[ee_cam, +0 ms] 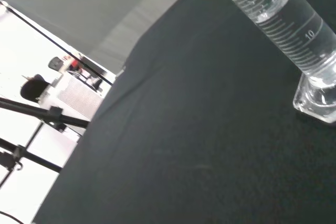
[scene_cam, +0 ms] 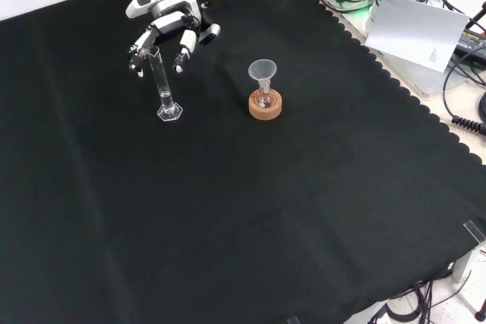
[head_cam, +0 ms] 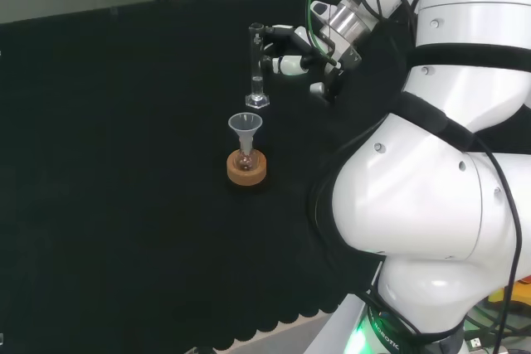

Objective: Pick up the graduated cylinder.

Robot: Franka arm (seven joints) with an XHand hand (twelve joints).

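A clear graduated cylinder (head_cam: pixel 257 68) stands upright on its hexagonal foot on the black cloth. In the front view the cylinder (scene_cam: pixel 164 87) rises between the hanging fingers of the hand (scene_cam: pixel 165 26), which sits at its upper part. In the head view the hand (head_cam: pixel 290 60) is just right of the cylinder's top, its fingers relaxed and spread, not curled round the glass. Up close, the cylinder (ee_cam: pixel 286 30) shows printed marks and some clear liquid in its lower part, foot flat on the cloth.
A clear funnel sits in a small flask on a cork ring (head_cam: pixel 247 167), nearer than the cylinder in the head view and to its right in the front view (scene_cam: pixel 265 105). A white sheet (scene_cam: pixel 418 32) and cables lie beyond the cloth's scalloped edge.
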